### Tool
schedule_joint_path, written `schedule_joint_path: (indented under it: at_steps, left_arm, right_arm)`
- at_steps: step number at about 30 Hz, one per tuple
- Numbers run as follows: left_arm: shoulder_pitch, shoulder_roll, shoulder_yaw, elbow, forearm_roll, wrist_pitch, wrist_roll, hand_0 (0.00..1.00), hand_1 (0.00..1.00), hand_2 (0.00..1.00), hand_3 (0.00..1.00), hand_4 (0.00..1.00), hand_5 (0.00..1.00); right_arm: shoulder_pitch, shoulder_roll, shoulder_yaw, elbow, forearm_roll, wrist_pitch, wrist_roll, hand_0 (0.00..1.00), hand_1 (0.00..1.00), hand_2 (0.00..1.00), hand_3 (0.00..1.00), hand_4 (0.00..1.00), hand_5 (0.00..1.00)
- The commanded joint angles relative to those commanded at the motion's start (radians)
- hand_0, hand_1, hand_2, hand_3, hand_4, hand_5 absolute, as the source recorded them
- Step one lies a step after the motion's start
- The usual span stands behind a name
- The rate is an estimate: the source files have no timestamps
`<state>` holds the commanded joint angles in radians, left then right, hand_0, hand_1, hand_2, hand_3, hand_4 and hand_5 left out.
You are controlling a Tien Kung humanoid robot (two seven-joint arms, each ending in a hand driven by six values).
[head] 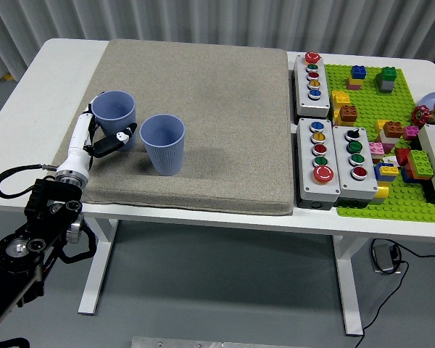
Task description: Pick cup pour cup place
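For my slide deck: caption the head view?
Left hand around the left blue cup beside a second blue cup.

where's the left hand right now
In the head view the left hand is at the grey mat's left edge, fingers wrapped around the left blue cup, beside the second cup.

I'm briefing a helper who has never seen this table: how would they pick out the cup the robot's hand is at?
Find the grey mat covering the table's left half. Two blue ribbed cups stand near its front left corner. The wanted cup is the left, farther one, with the left hand wrapped round it; the other cup stands free.
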<state>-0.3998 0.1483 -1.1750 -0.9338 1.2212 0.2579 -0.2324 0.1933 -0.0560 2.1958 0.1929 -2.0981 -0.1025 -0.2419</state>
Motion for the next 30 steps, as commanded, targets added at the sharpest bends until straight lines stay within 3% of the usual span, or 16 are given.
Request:
schedule_joint_path:
  at_steps: [1,6,7,12,13,18,19,24,25,30]
  left_arm:
    - [0.0,0.0,0.0,0.0,0.001,0.0,0.0,0.859,0.852,0.993,0.998,0.807,0.212]
    - [-0.006,-0.002,0.003,0.0,0.009,0.009,0.004,0.859,0.852,0.993,0.998,0.807,0.212]
    - [-0.006,-0.002,0.004,0.0,0.011,0.013,0.005,0.779,0.754,0.903,0.943,0.798,0.213]
    - [-0.012,-0.006,0.007,0.007,0.02,0.024,0.021,0.779,0.754,0.903,0.943,0.798,0.213]
    - [-0.012,-0.007,0.01,0.008,0.018,0.035,0.02,0.712,0.666,0.765,0.771,0.793,0.216]
    - [-0.013,-0.011,0.012,0.011,0.011,0.062,0.023,0.712,0.666,0.765,0.771,0.793,0.216]
    - [-0.013,-0.011,0.013,0.011,0.012,0.064,0.023,0.611,0.589,0.65,0.612,0.781,0.214]
    - [-0.012,-0.014,0.015,0.011,0.011,0.069,0.022,0.611,0.589,0.65,0.612,0.781,0.214]
    - [-0.012,-0.014,0.015,0.012,0.011,0.07,0.022,0.575,0.521,0.585,0.591,0.764,0.203]
    - [-0.013,-0.015,0.017,0.013,0.011,0.077,0.021,0.575,0.521,0.585,0.591,0.764,0.203]
  right_arm:
    - [0.0,0.0,0.0,0.0,0.0,0.0,0.0,0.685,0.636,0.579,0.582,0.002,0.186]
    - [0.004,0.0,0.0,0.0,0.001,0.0,0.0,0.685,0.636,0.579,0.582,0.002,0.186]
    - [0.004,0.0,0.0,0.0,0.003,-0.001,0.0,0.685,0.636,0.579,0.582,0.002,0.189]
    - [0.006,-0.001,-0.002,-0.001,0.005,-0.001,0.001,0.685,0.636,0.579,0.582,0.002,0.189]
    - [0.006,-0.001,-0.003,-0.001,0.005,-0.001,0.001,0.685,0.636,0.579,0.582,0.002,0.186]
    - [0.006,0.0,-0.003,-0.001,0.005,-0.001,0.0,0.685,0.636,0.579,0.582,0.002,0.186]
    - [0.006,0.0,-0.003,-0.001,0.005,-0.001,0.0,0.685,0.636,0.579,0.582,0.002,0.187]
    - [0.006,0.0,-0.002,-0.001,0.005,-0.001,0.0,0.685,0.636,0.579,0.582,0.002,0.187]
    - [0.006,0.0,-0.002,-0.001,0.005,-0.001,0.0,0.685,0.636,0.579,0.581,0.002,0.187]
    - [0.007,0.0,-0.004,-0.001,0.008,-0.002,0.001,0.685,0.636,0.579,0.581,0.002,0.187]
